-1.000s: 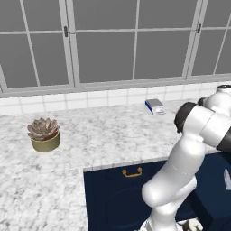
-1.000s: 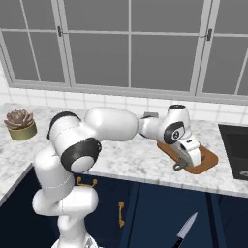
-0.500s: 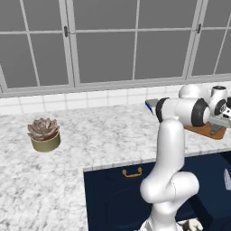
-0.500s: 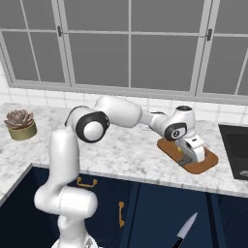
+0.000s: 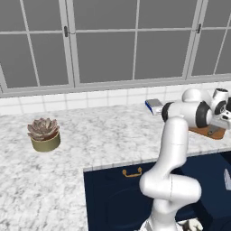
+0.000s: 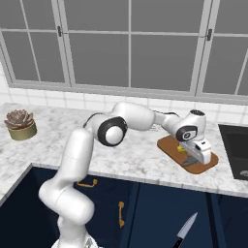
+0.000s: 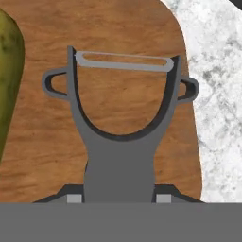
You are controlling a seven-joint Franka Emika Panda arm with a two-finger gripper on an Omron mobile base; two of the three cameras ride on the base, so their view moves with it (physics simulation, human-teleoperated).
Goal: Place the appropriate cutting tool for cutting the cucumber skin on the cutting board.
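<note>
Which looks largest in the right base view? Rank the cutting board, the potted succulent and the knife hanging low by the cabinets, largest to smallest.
1. cutting board, partly hidden by the gripper.
2. potted succulent.
3. knife, though it sits nearer the camera.

Open board surface beneath the peeler (image 7: 120,123)

Bare cutting board (image 7: 123,28) lies under and ahead; the cucumber (image 7: 8,75) blocks one side, open marble desk (image 7: 217,94) flanks the other.

Even, bright rendered light; soft shadows, slight blur.
</note>
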